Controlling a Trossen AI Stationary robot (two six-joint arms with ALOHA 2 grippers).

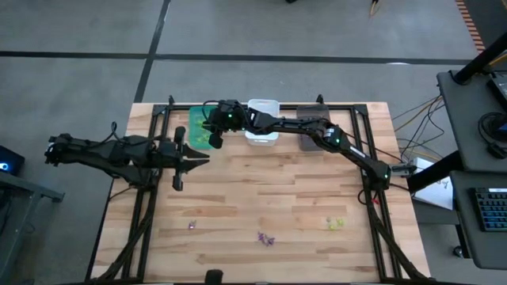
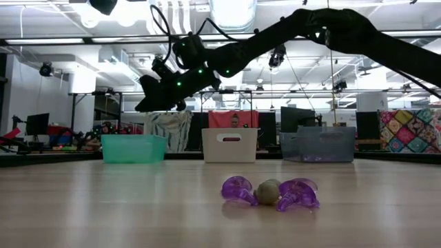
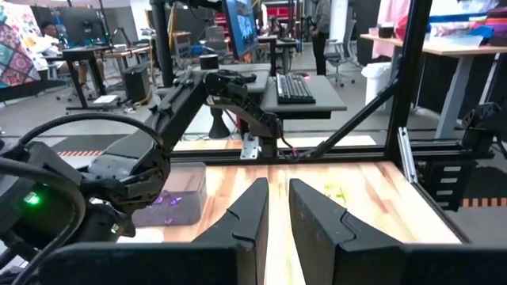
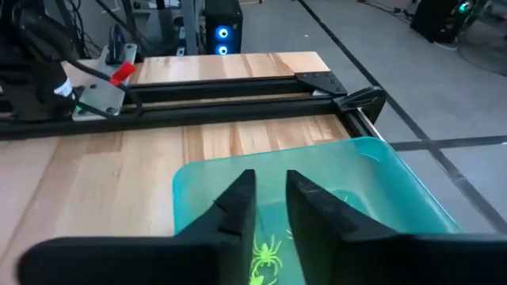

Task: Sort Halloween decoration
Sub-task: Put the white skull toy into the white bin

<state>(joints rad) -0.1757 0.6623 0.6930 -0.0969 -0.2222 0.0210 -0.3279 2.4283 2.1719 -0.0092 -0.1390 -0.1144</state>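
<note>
Right gripper [image 1: 212, 136] is stretched across the far edge of the table [image 1: 261, 198], hanging above the green bin [image 4: 360, 178] at the far-left end of the bin row; fingers a small gap apart, nothing between them. Yellow-green spider [image 4: 265, 255] lies on the green bin's floor right under those fingers

White bin [image 1: 263, 107] sits mid far edge, grey bin [image 1: 313, 112] just beside it toward the right. Left wrist view shows purple pieces [image 3: 168, 199] inside the grey bin

Left gripper [image 1: 181, 165] waits over the left side of the table, clear of the bins, fingers [image 3: 249, 207] a narrow gap apart and empty

Still on the table near the front edge:
- small purple piece [image 1: 192, 225], front left
- purple cluster [image 1: 266, 237], front middle; low view shows two purple pieces with a greyish one [image 2: 268, 191] touching between them
- yellow-green pieces [image 1: 336, 224], front right

All three groups well apart from each other and from both grippers
</note>
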